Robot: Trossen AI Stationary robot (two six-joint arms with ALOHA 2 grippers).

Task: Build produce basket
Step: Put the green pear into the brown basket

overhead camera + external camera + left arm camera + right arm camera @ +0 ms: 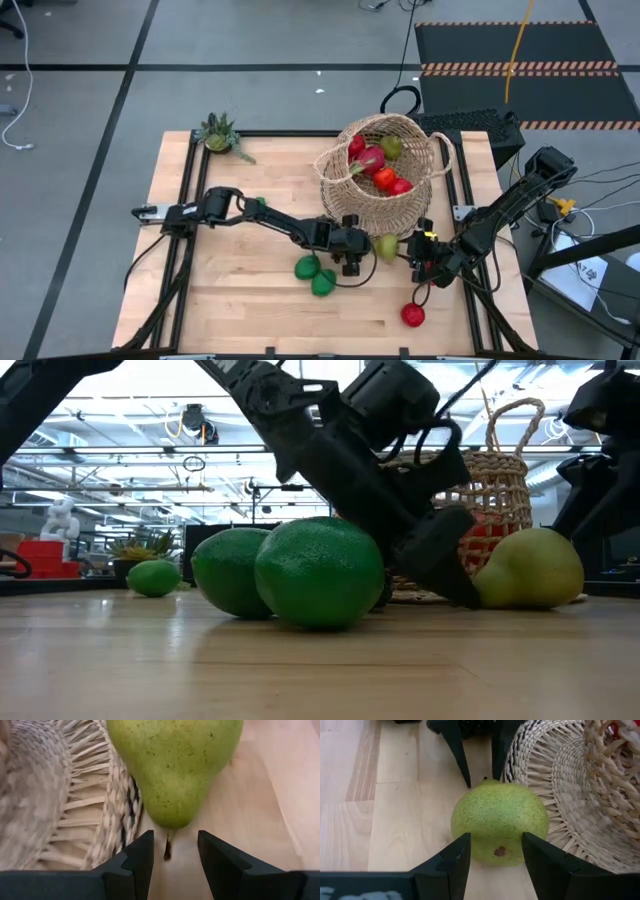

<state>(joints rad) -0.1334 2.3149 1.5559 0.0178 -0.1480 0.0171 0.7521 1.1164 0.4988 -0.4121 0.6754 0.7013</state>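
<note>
Left gripper (172, 857) spread at the pear's (386, 246) stem end; right gripper (492, 855) spread at its blossom end. Pear lies on the table (240, 310) against the basket (385, 175), long axis running gripper to gripper.

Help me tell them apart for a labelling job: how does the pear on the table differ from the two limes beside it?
The pear is yellow-green and tapers to a stem; the limes are deep green and round. The pear lies on its side against the basket, between the open left pincer and the open right pincer; the limes sit together away from the basket, with neither pincer around them. All three rest on the table, outside the basket.
</note>
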